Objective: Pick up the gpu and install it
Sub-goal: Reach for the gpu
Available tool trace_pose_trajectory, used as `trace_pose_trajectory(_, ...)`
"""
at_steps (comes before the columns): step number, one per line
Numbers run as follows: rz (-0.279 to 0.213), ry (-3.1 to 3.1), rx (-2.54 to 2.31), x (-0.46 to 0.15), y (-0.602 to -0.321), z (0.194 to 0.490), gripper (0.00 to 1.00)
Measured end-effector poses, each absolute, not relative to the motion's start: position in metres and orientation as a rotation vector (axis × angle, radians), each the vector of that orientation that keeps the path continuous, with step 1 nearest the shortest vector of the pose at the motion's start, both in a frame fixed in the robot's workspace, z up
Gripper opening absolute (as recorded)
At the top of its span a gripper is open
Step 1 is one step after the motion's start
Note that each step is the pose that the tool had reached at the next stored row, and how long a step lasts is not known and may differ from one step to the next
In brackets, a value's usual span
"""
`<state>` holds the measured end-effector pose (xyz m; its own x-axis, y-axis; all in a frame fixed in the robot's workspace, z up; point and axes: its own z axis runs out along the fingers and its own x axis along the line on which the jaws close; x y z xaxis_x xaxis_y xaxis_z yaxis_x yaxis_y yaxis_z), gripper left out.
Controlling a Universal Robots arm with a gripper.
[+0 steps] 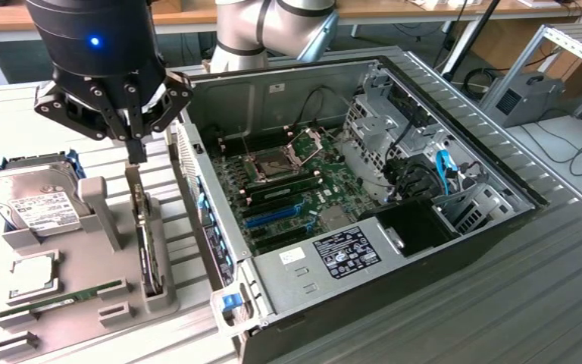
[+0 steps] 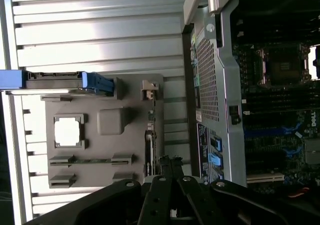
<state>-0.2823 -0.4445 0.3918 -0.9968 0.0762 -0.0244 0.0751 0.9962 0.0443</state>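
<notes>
Open computer case point(image 1: 261, 98), closed claw point(image 1: 136, 157) over the gpu point(image 1: 148, 250) beside it.
Case and hard drive point(image 1: 39, 205) labels are unreadable; the gpu stands on edge in the gray holder point(image 1: 84, 265), the claw pinched together just above its upper edge.

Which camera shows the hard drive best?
The exterior view: the hard drive shows its broad, white-labelled face there. The wrist view sees the hard drive edge-on, in its blue carrier.

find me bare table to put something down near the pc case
Bare slatted table lies on the exterior view's right of the pc case and beyond the grey tray. Crowded: the tray, with hard drive and gpu, and the narrow gap beside the case.
</notes>
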Motion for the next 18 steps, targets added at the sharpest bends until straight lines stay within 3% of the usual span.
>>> trace_pose_trajectory(18,0.068,3.113,0.118,-0.282,-0.461,0.391,0.11)
